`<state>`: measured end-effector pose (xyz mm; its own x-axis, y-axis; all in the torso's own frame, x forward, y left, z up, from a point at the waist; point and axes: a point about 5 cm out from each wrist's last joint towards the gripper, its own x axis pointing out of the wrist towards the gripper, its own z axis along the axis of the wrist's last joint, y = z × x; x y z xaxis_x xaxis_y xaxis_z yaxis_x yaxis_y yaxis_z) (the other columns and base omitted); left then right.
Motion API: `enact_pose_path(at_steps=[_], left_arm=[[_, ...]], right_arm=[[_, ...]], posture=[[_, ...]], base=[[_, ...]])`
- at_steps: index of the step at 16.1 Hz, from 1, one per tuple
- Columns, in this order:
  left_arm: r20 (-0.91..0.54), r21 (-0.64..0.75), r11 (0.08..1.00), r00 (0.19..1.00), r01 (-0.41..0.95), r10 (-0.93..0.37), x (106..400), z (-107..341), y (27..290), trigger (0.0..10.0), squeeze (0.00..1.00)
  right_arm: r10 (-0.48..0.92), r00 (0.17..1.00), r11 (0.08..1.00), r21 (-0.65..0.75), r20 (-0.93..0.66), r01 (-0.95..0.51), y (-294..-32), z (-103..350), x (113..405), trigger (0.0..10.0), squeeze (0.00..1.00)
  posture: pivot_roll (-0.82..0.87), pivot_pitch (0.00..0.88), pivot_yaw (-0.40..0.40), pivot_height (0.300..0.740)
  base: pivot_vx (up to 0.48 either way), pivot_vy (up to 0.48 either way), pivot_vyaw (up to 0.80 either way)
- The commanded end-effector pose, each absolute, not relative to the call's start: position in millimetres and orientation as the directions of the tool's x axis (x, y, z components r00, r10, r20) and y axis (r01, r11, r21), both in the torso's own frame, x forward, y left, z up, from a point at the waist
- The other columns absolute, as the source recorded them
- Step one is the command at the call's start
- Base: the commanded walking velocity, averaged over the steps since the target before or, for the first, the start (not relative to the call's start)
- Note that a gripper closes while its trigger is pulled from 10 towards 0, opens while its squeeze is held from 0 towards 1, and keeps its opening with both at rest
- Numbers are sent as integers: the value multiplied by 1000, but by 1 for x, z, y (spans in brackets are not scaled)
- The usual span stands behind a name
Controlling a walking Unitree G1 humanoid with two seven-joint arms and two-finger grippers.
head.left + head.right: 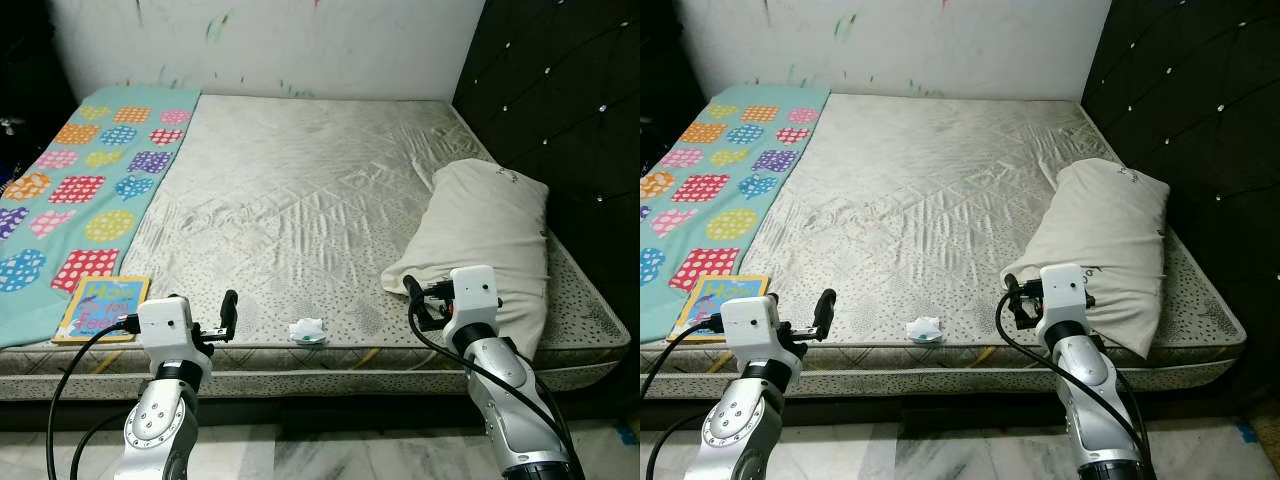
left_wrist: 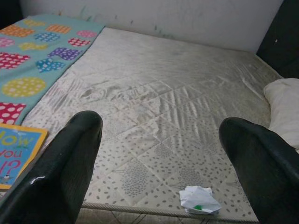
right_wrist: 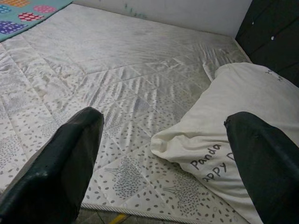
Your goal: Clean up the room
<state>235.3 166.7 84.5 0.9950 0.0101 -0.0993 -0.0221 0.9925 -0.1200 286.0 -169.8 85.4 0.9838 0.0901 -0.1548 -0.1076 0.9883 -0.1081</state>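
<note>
A bare patterned mattress (image 1: 300,190) lies in front of me. A crumpled white tissue (image 1: 307,331) with a green speck rests near its front edge, between my two arms. A colourful children's book (image 1: 100,308) lies at the front left on a teal blanket with dotted patches (image 1: 75,190). A cream pillow (image 1: 490,235) sits at the right side. My left gripper (image 2: 161,120) hovers open over the front edge, the tissue (image 2: 200,199) just ahead of it. My right gripper (image 3: 164,116) is open beside the pillow's (image 3: 233,121) near corner. Neither holds anything.
A dark padded headboard (image 1: 560,90) runs along the bed's right side. A white wall with paint marks (image 1: 300,40) stands behind the bed. Pale tiled floor (image 1: 330,455) lies below the mattress edge, where my arms stand.
</note>
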Motion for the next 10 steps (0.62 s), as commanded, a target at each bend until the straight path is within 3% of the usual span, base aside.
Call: enact_pose_path(at_steps=[1, 10], left_arm=[[-96, -115, 993, 995, -20, 8, 234, 88, 166, 10000, 0], [-117, -105, 994, 993, -39, 27, 232, 86, 168, 10000, 0]], right_arm=[[92, 983, 988, -109, -158, -110, -171, 86, 286, 10000, 0], [100, 981, 989, -95, -164, -117, -169, 85, 281, 10000, 0]], posture=[[-28, 0, -59, 740], [-32, 0, -59, 740]], base=[[0, 0, 0], [0, 0, 0]])
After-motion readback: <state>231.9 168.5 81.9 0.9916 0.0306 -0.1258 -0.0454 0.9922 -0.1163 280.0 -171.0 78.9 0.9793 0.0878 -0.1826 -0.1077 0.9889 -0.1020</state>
